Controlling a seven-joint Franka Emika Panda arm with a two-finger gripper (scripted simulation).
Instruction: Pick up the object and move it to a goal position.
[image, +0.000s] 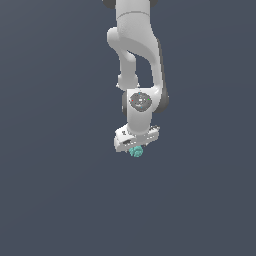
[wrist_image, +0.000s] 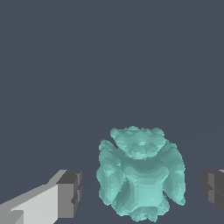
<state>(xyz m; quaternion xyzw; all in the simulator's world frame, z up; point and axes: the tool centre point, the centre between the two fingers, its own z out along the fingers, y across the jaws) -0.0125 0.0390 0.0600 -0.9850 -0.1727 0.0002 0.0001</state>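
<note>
Figurine (wrist_image: 140, 175): teal, matt, bumpy, faceted surf. Arm (image: 137, 60): smooth white, slight gloss. Finger pads (wrist_image: 72, 192): dark grey, matt.

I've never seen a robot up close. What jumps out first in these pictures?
First, the white robot arm hanging down the middle of the exterior view against a plain dark grey background. Just below its gripper sits a small teal bumpy figurine. In the wrist view that figurine looms large between two dark finger pads, with gaps on both sides.
</note>
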